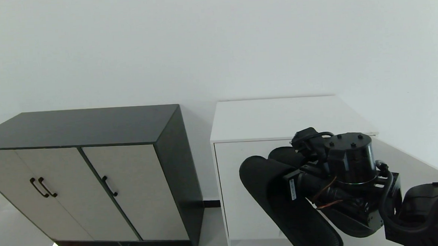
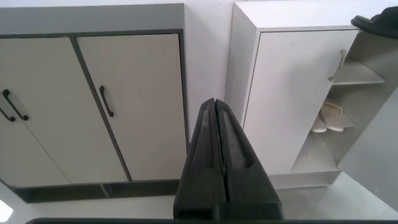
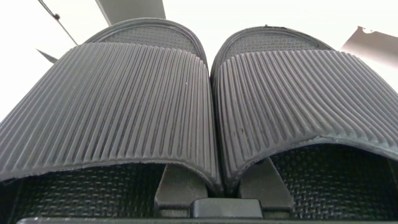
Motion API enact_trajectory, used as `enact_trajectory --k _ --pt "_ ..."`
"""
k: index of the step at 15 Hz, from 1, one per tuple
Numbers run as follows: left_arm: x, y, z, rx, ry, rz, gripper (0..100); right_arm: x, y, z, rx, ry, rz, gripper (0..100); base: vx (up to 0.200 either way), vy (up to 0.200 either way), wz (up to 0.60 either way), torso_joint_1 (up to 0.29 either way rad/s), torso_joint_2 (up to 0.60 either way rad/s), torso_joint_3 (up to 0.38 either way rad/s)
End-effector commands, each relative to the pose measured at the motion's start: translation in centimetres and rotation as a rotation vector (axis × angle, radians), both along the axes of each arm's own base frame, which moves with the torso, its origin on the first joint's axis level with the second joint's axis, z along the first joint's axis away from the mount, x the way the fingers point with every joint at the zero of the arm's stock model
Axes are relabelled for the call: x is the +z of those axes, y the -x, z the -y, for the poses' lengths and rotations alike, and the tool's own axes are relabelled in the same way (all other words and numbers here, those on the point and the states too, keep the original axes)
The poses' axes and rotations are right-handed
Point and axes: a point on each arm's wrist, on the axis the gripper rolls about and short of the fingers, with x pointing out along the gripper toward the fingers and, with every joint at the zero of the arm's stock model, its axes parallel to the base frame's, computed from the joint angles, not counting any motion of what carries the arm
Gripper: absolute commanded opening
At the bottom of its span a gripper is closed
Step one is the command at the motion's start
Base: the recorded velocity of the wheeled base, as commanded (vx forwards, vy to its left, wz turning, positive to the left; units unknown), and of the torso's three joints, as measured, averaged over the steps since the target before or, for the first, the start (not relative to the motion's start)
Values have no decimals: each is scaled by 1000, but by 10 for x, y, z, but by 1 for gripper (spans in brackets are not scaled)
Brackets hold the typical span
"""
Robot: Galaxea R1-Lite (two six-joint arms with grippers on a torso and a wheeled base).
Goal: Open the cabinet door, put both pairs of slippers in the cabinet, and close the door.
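Observation:
A pair of black slippers hangs in front of the white cabinet, with my right gripper shut on their inner edges. The ribbed straps sit side by side over its fingers. One black slipper's toe pokes in beside the cabinet's top corner. The white cabinet's door stands open, showing shelves. A pair of white slippers lies on a lower shelf inside. My left gripper is shut on nothing, low and back from both cabinets.
A dark cabinet with beige doors and black handles stands shut to the left of the white one. A narrow gap separates them. Both stand against a plain white wall, with bare floor in front.

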Motion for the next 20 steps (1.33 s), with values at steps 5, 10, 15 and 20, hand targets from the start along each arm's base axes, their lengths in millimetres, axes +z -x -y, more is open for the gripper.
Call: enact_trajectory --k 5,10,15,20 --pt "0 0 0 0 -2 1 0 -2 -1 -1 0 3 -3 0 0 -200 0 6 2 2" --pt "0 0 0 0 -2 1 0 -3 -1 -1 0 5 -7 0 0 -200 0 2 3 3" --pt "0 0 0 0 0 1 0 -3 -1 -1 -2 4 -6 0 0 -160 0 1 3 2" --pt "0 0 0 0 0 1 0 -4 -1 0 -36 27 4 0 0 0 0 0 0 0"
